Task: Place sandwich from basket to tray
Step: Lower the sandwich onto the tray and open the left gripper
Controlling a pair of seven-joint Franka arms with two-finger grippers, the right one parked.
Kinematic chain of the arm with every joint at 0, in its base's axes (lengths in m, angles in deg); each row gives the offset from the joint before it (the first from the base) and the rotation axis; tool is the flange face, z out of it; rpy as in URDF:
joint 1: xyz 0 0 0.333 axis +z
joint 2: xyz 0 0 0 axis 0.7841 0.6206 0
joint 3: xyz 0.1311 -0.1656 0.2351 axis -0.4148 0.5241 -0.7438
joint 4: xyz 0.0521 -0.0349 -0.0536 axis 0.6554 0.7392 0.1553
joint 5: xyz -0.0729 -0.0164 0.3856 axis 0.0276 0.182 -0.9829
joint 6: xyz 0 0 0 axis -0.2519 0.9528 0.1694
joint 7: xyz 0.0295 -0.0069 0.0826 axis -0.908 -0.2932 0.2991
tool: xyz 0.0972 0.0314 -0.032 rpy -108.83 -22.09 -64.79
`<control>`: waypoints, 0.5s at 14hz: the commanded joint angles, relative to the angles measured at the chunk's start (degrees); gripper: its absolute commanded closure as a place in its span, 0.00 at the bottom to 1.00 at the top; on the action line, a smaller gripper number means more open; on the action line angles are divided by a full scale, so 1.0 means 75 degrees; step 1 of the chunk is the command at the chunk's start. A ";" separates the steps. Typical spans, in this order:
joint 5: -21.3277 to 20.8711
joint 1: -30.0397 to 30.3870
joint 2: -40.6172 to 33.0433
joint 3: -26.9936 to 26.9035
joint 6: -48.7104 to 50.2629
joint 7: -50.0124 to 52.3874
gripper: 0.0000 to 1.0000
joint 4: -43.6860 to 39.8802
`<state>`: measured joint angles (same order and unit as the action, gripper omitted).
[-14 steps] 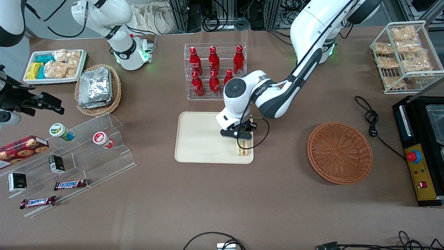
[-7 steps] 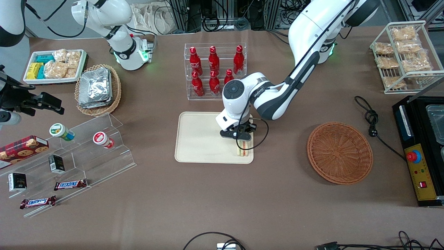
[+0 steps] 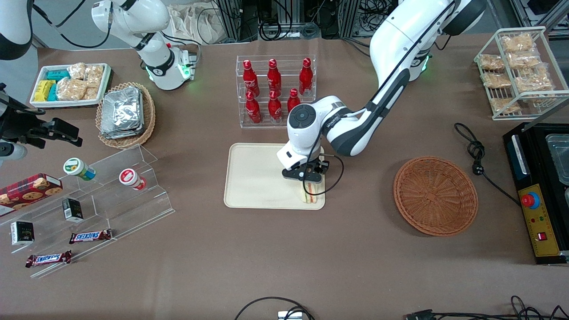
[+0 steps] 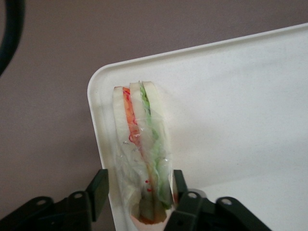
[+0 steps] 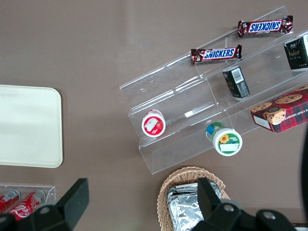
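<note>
Sandwich (image 4: pixel 144 154) upright in tray (image 3: pixel 253 178) corner nearest basket (image 3: pixel 435 195) — end effector (image 4: pixel 142 199) fingers unclenched, flanking its sides.

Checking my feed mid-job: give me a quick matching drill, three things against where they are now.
Things:
1. sandwich
2. basket
3. gripper

States:
A. holds nothing, toward the working arm's end of the table
B. standing on edge in a corner of the tray
C. just above the tray corner, fingers on either side of the bread

Pairs: 1-B, 2-A, 3-C
</note>
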<state>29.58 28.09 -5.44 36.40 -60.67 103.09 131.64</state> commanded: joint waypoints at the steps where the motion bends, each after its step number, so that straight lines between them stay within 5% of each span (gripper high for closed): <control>1: 0.0006 -0.0431 -0.0377 -0.0527 -0.0052 0.0148 0.00 -0.0011; 7: 0.1470 -0.0306 -0.1478 -0.0986 0.0064 0.0031 0.00 0.0024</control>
<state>37.88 25.30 -12.41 30.92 -60.86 103.16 130.70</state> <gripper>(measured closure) 0.000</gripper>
